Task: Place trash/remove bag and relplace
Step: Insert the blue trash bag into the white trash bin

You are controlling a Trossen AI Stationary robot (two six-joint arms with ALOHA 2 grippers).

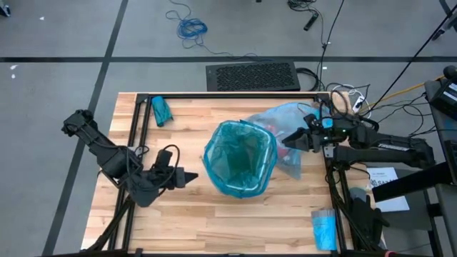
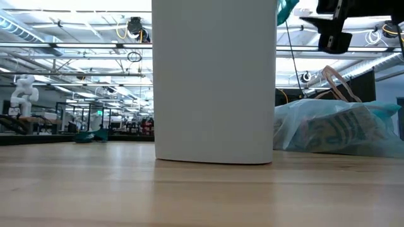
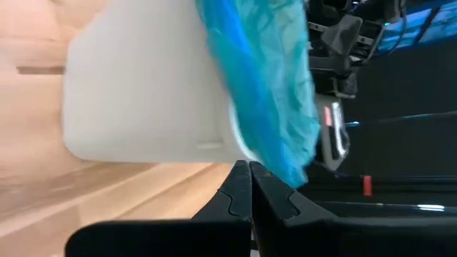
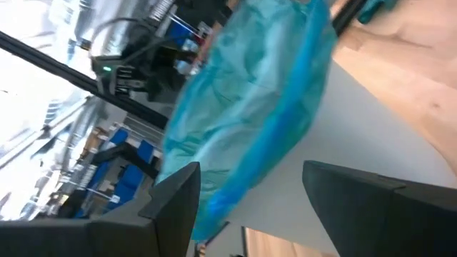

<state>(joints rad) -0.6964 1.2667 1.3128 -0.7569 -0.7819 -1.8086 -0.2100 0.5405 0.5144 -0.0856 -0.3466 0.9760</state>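
A white bin [image 1: 239, 160] stands at the middle of the wooden table [image 1: 186, 214], already lined with a teal-green bag [image 1: 240, 146] whose edge folds out over the rim. The pale blue bag [image 1: 285, 139], filled and see-through (a red item shows through the film), lies on the table just beside the bin, on the right arm's side.

The film looks thin, crinkly and slack; it will likely weigh little, sag under its load and tear if snagged. The gathered neck judged as the best hold, where the plastic bunches thick enough for two fingers.

The left end effector [image 1: 187, 177] hovers high near the bin's wall, fingers [image 3: 239, 196] pressed together with nothing between them, its arm folded back toward the table's left edge with the elbow raised. The right end effector [image 1: 291, 140] hovers over the pale blue bag beside the bin's rim, fingers [image 4: 175, 196] spread wide and empty, its arm reaching in level from the right frame post.

A small folded blue packet [image 1: 162, 111] lies at the far left corner; another blue packet [image 1: 325, 230] rests near the right front.
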